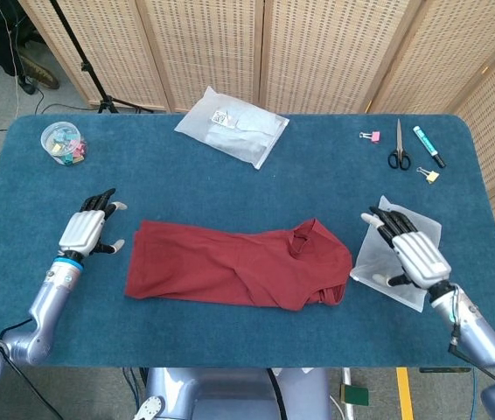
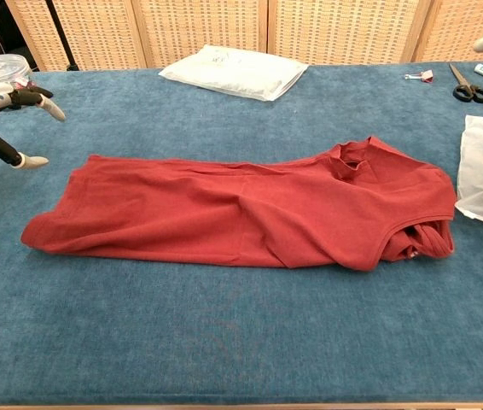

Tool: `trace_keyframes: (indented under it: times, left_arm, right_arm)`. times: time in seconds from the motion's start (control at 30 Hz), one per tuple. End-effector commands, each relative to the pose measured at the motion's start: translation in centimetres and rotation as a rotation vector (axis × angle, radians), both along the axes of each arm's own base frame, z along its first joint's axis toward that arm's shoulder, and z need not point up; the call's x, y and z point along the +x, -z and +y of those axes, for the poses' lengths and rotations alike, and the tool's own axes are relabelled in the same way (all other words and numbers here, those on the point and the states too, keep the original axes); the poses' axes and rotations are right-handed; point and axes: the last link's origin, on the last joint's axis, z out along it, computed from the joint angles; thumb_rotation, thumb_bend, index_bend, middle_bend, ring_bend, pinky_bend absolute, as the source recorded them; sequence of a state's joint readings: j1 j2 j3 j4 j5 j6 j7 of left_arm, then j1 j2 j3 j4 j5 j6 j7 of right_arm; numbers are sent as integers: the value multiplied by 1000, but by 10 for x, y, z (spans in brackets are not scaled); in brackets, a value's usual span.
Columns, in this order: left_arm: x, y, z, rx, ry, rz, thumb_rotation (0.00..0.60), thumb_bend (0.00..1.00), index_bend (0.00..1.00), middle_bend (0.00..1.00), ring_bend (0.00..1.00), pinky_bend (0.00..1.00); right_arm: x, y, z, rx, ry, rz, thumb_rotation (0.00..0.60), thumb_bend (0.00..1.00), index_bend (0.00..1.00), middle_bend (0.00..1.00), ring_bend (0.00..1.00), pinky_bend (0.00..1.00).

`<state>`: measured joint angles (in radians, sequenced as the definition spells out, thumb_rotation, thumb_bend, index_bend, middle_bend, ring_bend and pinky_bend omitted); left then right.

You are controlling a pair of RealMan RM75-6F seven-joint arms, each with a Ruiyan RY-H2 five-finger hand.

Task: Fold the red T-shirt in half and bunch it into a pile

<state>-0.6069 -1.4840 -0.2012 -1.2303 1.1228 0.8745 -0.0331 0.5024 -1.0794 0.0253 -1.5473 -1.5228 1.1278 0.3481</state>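
Note:
The red T-shirt [image 1: 239,265] lies folded lengthwise into a long band on the blue table [image 1: 230,184], its collar end bunched at the right; the chest view shows the red T-shirt [image 2: 241,209] across the middle. My left hand [image 1: 84,232] hovers left of the shirt's left end, fingers spread, holding nothing; in the chest view the left hand [image 2: 2,107] sits at the left edge. My right hand [image 1: 414,251] is open over the white bag, right of the shirt and apart from it. Only a fingertip of it shows at the chest view's top right corner.
A flat white plastic bag [image 1: 379,262] lies right of the shirt. A white packet [image 1: 232,125] sits at the back centre. A tub of clips [image 1: 62,142] stands back left. Scissors [image 1: 398,149], a marker [image 1: 428,146] and binder clips lie back right.

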Motion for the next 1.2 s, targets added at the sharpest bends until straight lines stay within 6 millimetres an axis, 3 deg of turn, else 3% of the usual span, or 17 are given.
trace_keyframes:
  times: [0.03, 0.3, 0.97, 1.2]
  left_arm:
    - [9, 9, 9, -45, -13, 23, 600, 264, 276, 0, 0, 0]
    - [22, 25, 18, -65, -7, 72, 600, 266, 287, 0, 0, 0]
    - [24, 45, 16, -122, -17, 161, 600, 295, 382, 0, 0, 0]
    - [24, 49, 13, -133, -17, 159, 600, 309, 498, 0, 0, 0]
  right_arm:
    - [-5, -3, 20, 13, -2, -9, 600, 1, 0, 0, 0, 0]
    - [-8, -4, 47, -20, -33, -53, 600, 2, 0, 0, 0, 0]
    - [-14, -6, 48, -21, -40, -84, 600, 2, 0, 0, 0, 0]
    - [-13, -5, 49, -14, -41, -86, 600, 2, 0, 0, 0, 0]
